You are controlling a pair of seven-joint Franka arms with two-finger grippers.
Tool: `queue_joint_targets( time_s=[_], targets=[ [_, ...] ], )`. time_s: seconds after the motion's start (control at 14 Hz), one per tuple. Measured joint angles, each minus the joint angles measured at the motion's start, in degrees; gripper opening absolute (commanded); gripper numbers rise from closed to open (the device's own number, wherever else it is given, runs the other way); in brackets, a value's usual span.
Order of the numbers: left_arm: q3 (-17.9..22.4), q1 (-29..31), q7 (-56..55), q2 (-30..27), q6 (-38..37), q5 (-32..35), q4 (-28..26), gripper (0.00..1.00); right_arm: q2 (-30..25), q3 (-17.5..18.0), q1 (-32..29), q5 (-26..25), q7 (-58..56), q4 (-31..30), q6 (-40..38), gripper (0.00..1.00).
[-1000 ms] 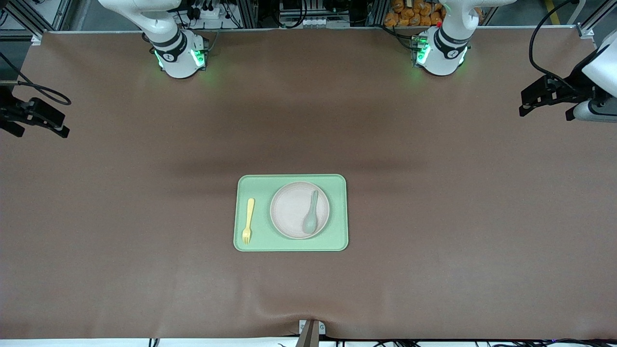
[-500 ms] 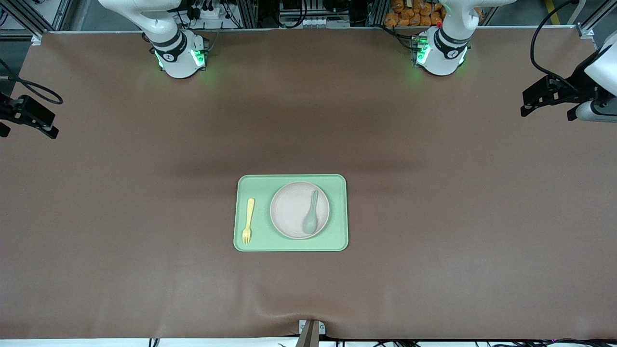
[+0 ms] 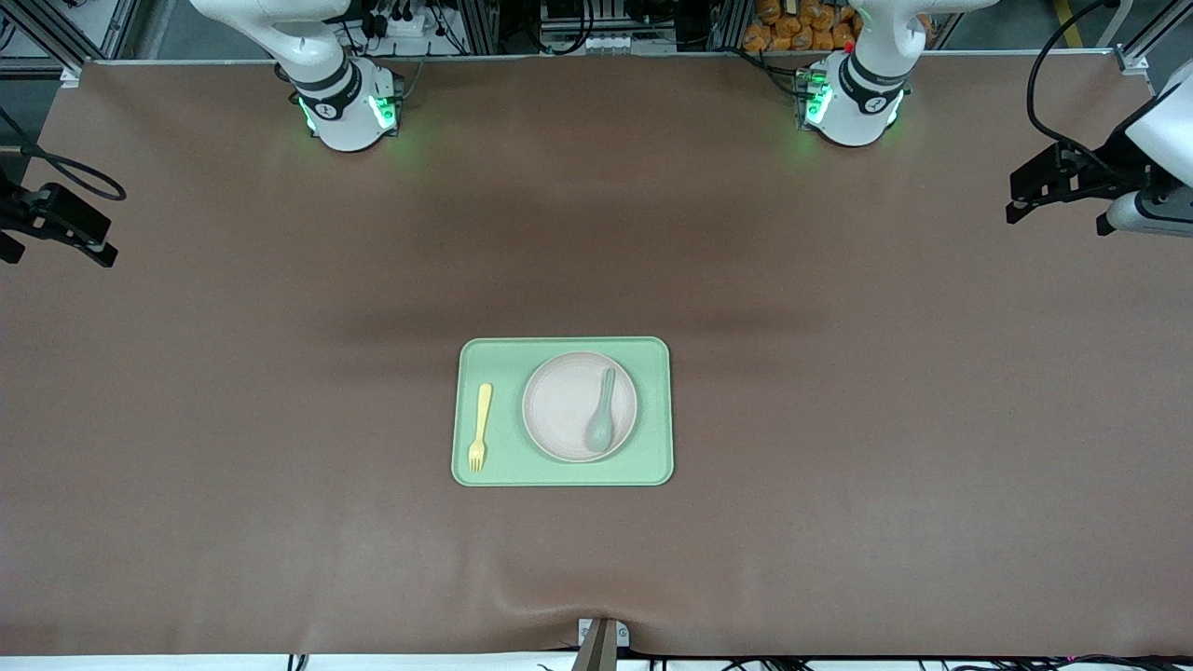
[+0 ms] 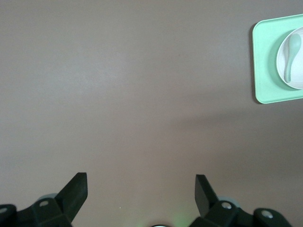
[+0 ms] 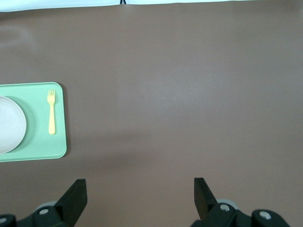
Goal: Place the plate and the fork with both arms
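A rectangular light-green tray (image 3: 562, 411) lies a little below the centre of the front view, its long side running across the frame. On it, at the end toward the right arm, the pale yellow fork (image 3: 480, 427) lies straight up-and-down in the frame — handle toward the robots' bases, tines toward the front camera. Beside the fork, toward the left arm's end, the round beige-pink plate (image 3: 564, 410) sits on the tray, and a grey-green spoon (image 3: 602, 411) rests in the plate, its handle tilted slightly toward the bases and its bowl nearer the camera. No brand, label or readable writing shows on any of these things. The right gripper (image 3: 56, 224) is at the left edge of the frame, in its upper part, over bare brown table (image 3: 839, 373) well apart from the tray; its own wrist view shows its fingers spread wide and holding nothing. The left gripper (image 3: 1062, 186) hangs at the right edge, upper part — also over bare table, fingers spread and empty. Compared with a second ago, the tray, fork, plate and spoon lie as they did, the right gripper has drawn closer to the frame's left edge, and the left gripper has hardly shifted.
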Motion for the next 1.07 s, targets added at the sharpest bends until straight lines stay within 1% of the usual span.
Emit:
queue_joint_targets(
  time_s=[0.57, 0.79, 1.07],
  targets=[
    [0.00, 0.03, 0.02, 0.00, 0.00, 0.00, 0.00, 1.00, 0.00, 0.07, 0.00, 0.22, 0.79, 0.03, -0.59, 1.00],
    [0.00, 0.03, 0.02, 0.00, 0.00, 0.00, 0.00, 1.00, 0.00, -0.32, -0.09, 1.97, 0.88, 0.03, -0.80, 1.00],
    [0.00, 0.03, 0.02, 0.00, 0.00, 0.00, 0.00, 1.00, 0.00, -0.49, -0.14, 2.39, 0.89, 0.03, -0.89, 1.00]
  ],
)
